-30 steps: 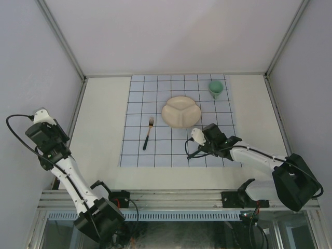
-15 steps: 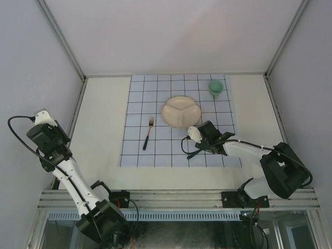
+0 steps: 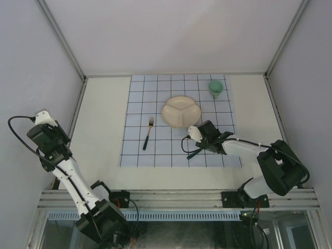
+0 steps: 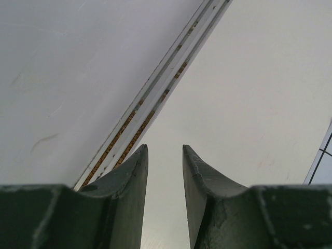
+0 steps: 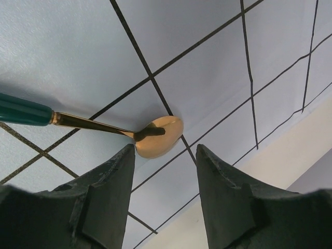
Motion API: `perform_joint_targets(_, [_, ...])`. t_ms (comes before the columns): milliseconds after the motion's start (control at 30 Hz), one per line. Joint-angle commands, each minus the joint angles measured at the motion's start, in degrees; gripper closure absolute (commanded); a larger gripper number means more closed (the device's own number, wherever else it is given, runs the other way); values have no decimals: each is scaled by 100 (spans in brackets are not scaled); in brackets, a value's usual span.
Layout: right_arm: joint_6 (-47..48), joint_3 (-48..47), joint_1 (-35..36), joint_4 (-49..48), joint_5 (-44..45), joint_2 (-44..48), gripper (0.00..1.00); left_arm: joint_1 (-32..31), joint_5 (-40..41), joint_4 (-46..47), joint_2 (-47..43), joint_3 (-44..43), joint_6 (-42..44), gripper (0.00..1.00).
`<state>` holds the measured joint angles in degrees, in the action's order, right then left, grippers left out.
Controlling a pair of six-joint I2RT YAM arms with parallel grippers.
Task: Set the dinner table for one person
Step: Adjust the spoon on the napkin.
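The dinner table [image 3: 98,119] is a cream-white surface with a pale-blue grid cloth [image 3: 155,98] on it. On the cloth lie a cream divided plate [image 3: 181,111], a green cup [image 3: 216,88], a fork [image 3: 148,133] left of the plate, and a spoon [image 3: 194,153] below the plate. In the right wrist view the spoon's gold bowl [image 5: 158,136] and green handle [image 5: 21,110] lie flat on the cloth. My right gripper [image 5: 166,150] is open and empty just above the spoon's bowl [image 3: 197,145]. My left gripper [image 4: 163,150] is open and empty, raised at the table's left edge [image 3: 45,132].
The enclosure's grey walls and metal frame rails [image 4: 155,98] border the table on the left, back and right. The cloth's right edge [image 5: 290,129] and bare table [image 5: 311,140] lie past the spoon. The cloth's left edge [image 4: 324,161] shows in the left wrist view.
My right gripper has shifted a little left, toward the plate, staying over the spoon. The spoon, fork, plate and cup have not moved. The left arm has barely moved.
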<state>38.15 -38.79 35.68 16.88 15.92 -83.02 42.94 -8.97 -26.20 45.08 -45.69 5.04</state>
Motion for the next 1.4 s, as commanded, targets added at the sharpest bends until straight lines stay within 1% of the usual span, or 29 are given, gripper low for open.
perform_joint_targets(0, [3,-180,-165,-122,-26,80,51,44,-55,220,45,71,-85,63])
perform_joint_targets(67, [41,-174,-265,-153,-34,49,55,44,-83,228,85,57,-108,63])
perform_joint_targets(167, [78,-175,-364,-218,-10,-47,64,43,-55,217,66,71,-79,63])
perform_joint_targets(233, [74,-176,-381,-237,15,-96,66,39,-30,215,18,93,-50,63])
perform_joint_targets(467, [46,-180,-393,-232,15,-56,67,39,-63,195,-9,131,-43,63])
perform_joint_targets(733, [35,-180,-342,-100,-107,19,59,42,-101,212,38,113,-73,63])
perform_joint_targets(867, [145,-180,-194,-252,82,-151,57,43,-74,196,-51,139,-57,63])
perform_joint_targets(1167, [314,-215,217,-652,558,-689,58,45,-48,194,-83,166,-42,63])
perform_joint_targets(1367, [403,-216,243,-780,587,-875,62,45,-39,215,-21,162,-73,63])
